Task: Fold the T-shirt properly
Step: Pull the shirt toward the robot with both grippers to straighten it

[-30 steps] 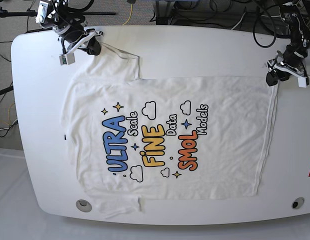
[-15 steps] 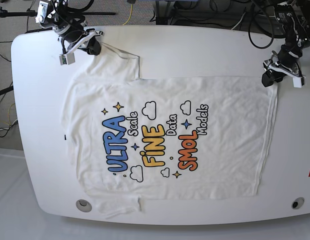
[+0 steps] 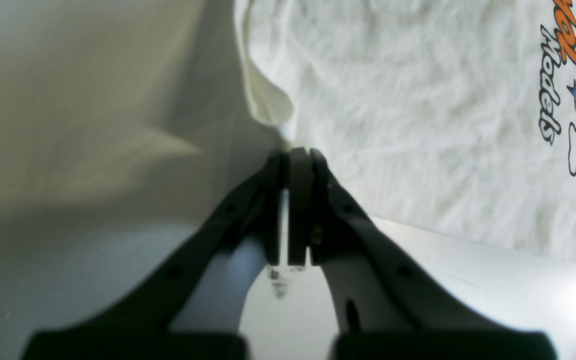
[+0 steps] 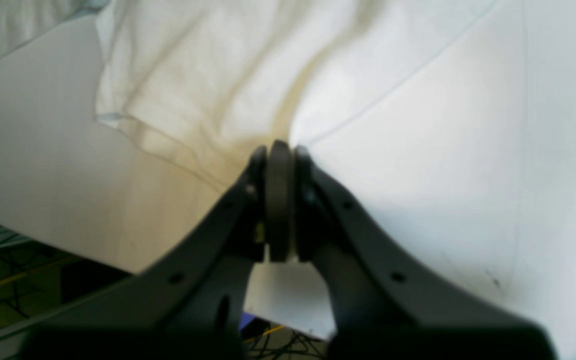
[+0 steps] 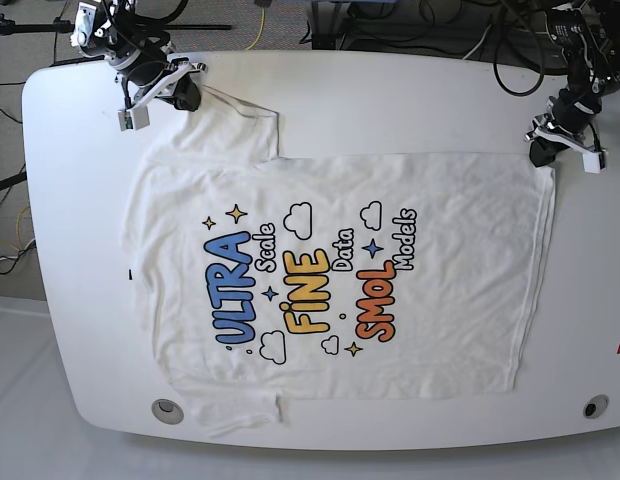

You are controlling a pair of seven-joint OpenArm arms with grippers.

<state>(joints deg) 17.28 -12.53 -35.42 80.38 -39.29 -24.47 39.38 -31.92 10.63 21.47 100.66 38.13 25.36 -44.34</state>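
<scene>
The white T-shirt (image 5: 340,270) lies spread flat, print up, on the white table (image 5: 390,100). My left gripper (image 5: 543,152) is at the shirt's far right corner. In the left wrist view it (image 3: 298,152) is shut, with the curled-up corner of the cloth (image 3: 418,125) at its tips. My right gripper (image 5: 185,95) is at the tip of the far left sleeve. In the right wrist view it (image 4: 279,147) is shut on the cloth (image 4: 193,75), and creases run to its tips.
Two round grommets (image 5: 168,409) (image 5: 595,406) sit near the table's front edge. Cables and stands crowd the floor behind the table's far edge. The near sleeve (image 5: 240,412) lies at the front edge.
My left gripper has shifted slightly left, onto the shirt's far right corner. My right gripper and the shirt have not moved.
</scene>
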